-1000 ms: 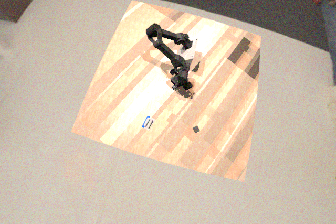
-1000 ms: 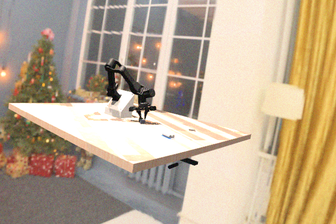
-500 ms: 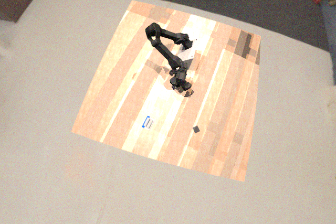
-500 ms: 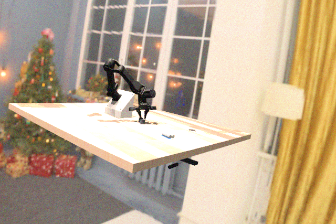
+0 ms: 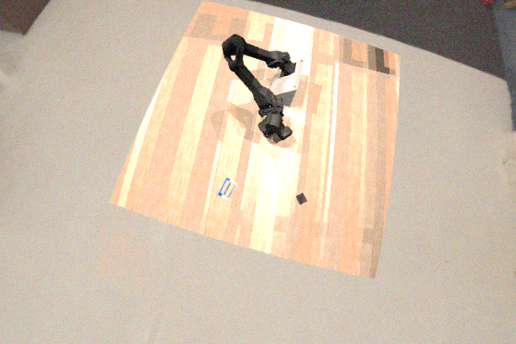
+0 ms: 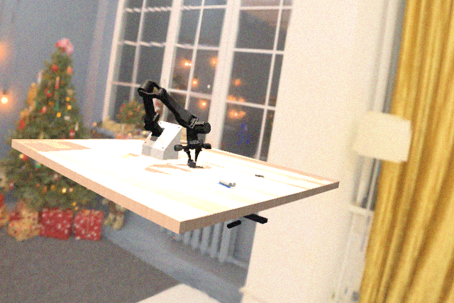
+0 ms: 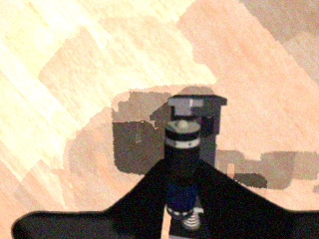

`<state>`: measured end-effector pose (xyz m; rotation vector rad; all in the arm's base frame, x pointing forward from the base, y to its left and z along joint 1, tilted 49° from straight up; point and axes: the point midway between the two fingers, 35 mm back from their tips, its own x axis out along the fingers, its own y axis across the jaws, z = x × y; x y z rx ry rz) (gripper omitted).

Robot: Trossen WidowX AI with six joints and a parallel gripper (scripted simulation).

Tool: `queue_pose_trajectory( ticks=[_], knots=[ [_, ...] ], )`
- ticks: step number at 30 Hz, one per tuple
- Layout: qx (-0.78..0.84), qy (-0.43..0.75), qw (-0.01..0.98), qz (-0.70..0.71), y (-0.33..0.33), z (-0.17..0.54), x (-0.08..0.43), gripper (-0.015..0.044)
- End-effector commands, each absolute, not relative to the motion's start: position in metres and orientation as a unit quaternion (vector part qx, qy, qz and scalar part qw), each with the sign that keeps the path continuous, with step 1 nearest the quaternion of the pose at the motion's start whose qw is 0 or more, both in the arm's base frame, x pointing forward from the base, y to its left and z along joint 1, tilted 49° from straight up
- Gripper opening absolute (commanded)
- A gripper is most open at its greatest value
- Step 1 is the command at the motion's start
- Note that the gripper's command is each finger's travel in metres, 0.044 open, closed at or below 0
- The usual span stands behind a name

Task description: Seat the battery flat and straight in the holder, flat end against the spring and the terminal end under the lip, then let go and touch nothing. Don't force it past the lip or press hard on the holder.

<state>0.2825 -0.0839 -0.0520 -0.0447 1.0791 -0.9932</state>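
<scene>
The pincer (image 7: 182, 164) is clamped on the battery (image 7: 182, 149), a dark cylinder with a blue band and pale rings that runs lengthwise between the two black fingers in the wrist view. The domed pale end of the battery is tipped up toward the camera, and a coiled metal part shows near its rear end. Just past the tip sits a grey block shape (image 7: 191, 107) with a dark shadow around it; that is the lip end of the holder.

In the top view the pincer (image 5: 276, 134) hangs over the middle of the bench (image 5: 354, 207), pointing down, with its shadow close under it. In the exterior view the fingertips (image 6: 191, 162) stand at or just above the wood; contact cannot be judged. The black arm (image 5: 250, 77) folds back to a white base block (image 5: 287, 80) nearer the far edge.

Toward the near edge, well apart from the pincer, lies a small white and blue item (image 5: 227, 188), which is not the holder, resting flat on the wood. To its right, also near that edge, sits a small black square (image 5: 301, 198). Neither touches the other.
</scene>
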Motion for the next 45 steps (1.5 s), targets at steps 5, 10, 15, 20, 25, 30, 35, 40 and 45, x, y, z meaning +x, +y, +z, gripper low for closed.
queue_pose_trajectory(
  ticks=[5,10,15,20,25,30,35,40,45],
  knots=[
    [0.004,0.528,0.717,-0.455,-0.089,-0.054,0.275,0.0062],
    [0.019,0.546,0.705,-0.452,-0.091,-0.053,0.275,0.0062],
    [0.029,0.558,0.698,-0.448,-0.091,-0.052,0.275,0.0062],
    [0.04,0.57,0.691,-0.443,-0.092,-0.052,0.276,0.0062],
    [0.043,0.573,0.689,-0.441,-0.093,-0.052,0.276,0.0062],
    [0.044,0.574,0.689,-0.44,-0.093,-0.052,0.276,0.0062],
    [0.044,0.572,0.691,-0.44,-0.096,-0.049,0.28,0.0062],
    [0.043,0.57,0.693,-0.44,-0.098,-0.045,0.285,0.0062],
    [0.043,0.568,0.694,-0.44,-0.099,-0.042,0.289,0.0062]
  ],
)
